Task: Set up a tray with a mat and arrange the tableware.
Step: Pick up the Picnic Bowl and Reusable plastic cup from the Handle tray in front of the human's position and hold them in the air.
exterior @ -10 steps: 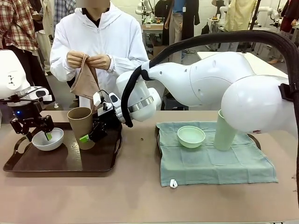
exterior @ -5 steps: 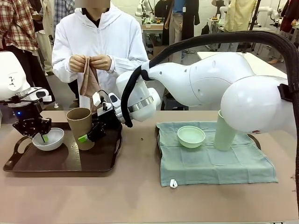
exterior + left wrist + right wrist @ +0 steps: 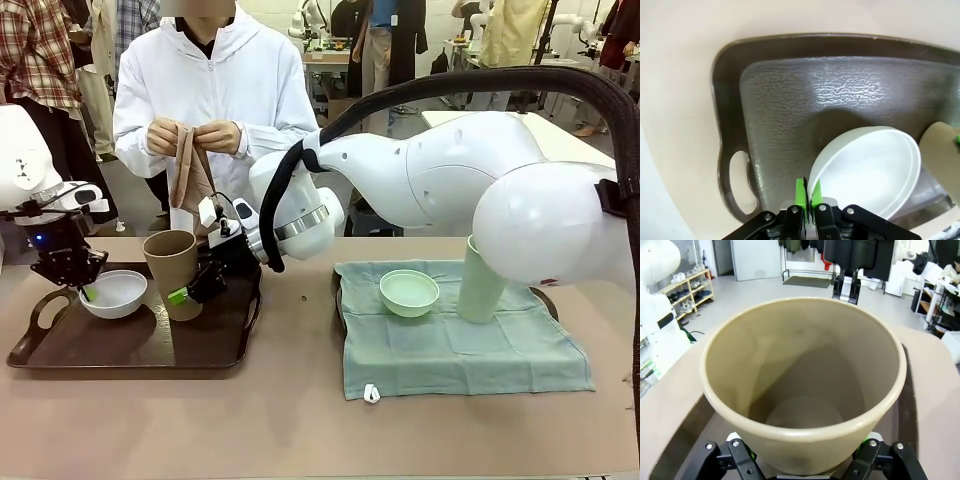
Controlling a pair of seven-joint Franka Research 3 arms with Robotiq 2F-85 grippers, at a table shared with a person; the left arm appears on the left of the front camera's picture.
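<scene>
1. My left gripper [image 3: 807, 187] rises from the bottom centre of the left wrist view. Its green pads are together on the near rim of the small white round bowl [image 3: 870, 170], one inside and one outside, so it is clamped on it.
2. The bowl spreads up and to the right from that pinch. It is smooth, glossy and thin-walled, and it looks tipped, with a shadow beneath. I cannot tell whether its far edge touches down.
3. Below it lies the dark brown plastic tray [image 3: 785, 95], with a pebbled floor, a smooth raised rim and a handle slot at lower left. It has no mat on it.
4. My right gripper [image 3: 807, 457] sits at the bottom of the right wrist view. Its fingers press both sides of the lower wall of the tall tan-brown handleless tumbler [image 3: 805, 365], and I read that as clamped. The tumbler is matte, wide-mouthed and tapering, and it stands with its long axis upright, just right of the bowl in the front view.
5. On the right half of the table [image 3: 300, 420], a creased mint-green cloth mat [image 3: 470, 355] carries a mint-green bowl [image 3: 409, 292] and a mint-green tumbler [image 3: 480, 285], well apart from both grippers.
6. At upper left, farthest off, the person's hands [image 3: 195, 135] hold a tan cloth [image 3: 190, 175]. I judge it to be this tray's mat, so both pieces must rise straight up and clear of the tray.
</scene>
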